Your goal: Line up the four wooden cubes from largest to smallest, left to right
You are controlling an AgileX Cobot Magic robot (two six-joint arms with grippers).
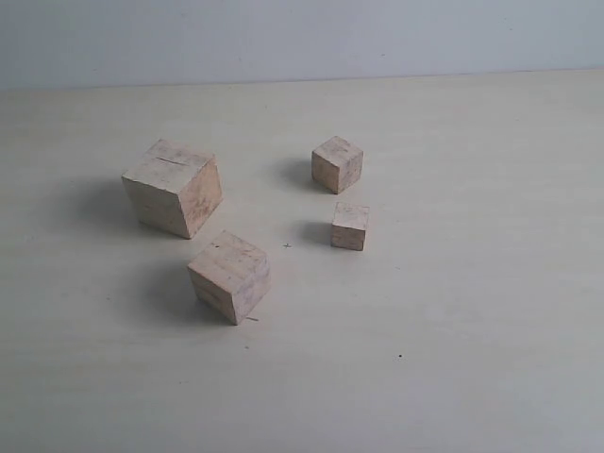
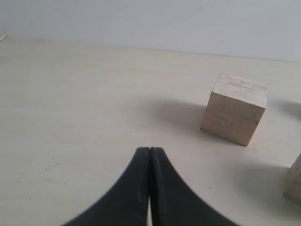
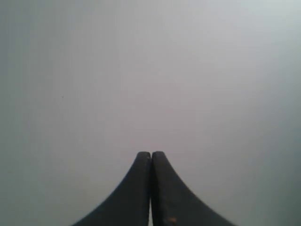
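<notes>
Four pale wooden cubes stand scattered on the table in the exterior view. The largest cube (image 1: 173, 187), with a thin dark crack on top, sits left of centre. The second largest (image 1: 229, 276) lies nearer the front. A smaller cube (image 1: 337, 163) stands further back on the right, and the smallest (image 1: 350, 226) is just in front of it. Neither gripper shows in the exterior view. My left gripper (image 2: 149, 149) is shut and empty, well above the table, with the largest cube (image 2: 235, 114) ahead of it and apart. My right gripper (image 3: 151, 153) is shut on nothing, facing a blank grey surface.
The light table (image 1: 472, 330) runs back to a pale wall (image 1: 302, 38). An edge of another cube (image 2: 295, 181) shows at the side of the left wrist view.
</notes>
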